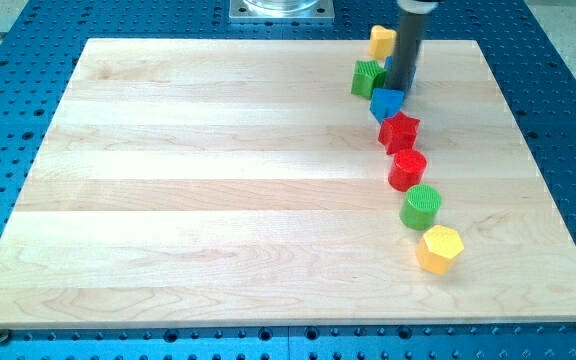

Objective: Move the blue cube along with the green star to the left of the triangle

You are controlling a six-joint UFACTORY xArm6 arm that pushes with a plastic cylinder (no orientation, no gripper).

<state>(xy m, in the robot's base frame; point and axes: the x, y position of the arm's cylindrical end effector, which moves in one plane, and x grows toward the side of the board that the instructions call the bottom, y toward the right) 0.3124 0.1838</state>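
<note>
My rod comes down from the view's top right, and its tip (406, 91) rests in a tight cluster of blocks. A green star (367, 78) lies just left of the tip. One blue block (392, 68) is mostly hidden behind the rod, so I cannot tell its shape. A second blue block (387, 103) sits right below and left of the tip, touching it or nearly so. It has a pointed lower edge, but I cannot tell whether it is the cube or the triangle.
A yellow block (381, 40) lies above the cluster near the board's top edge. Below the cluster, a curved line runs down: red star (399, 131), red cylinder (407, 170), green cylinder (421, 207), yellow hexagon (439, 248). The wooden board (218, 180) sits on a blue perforated table.
</note>
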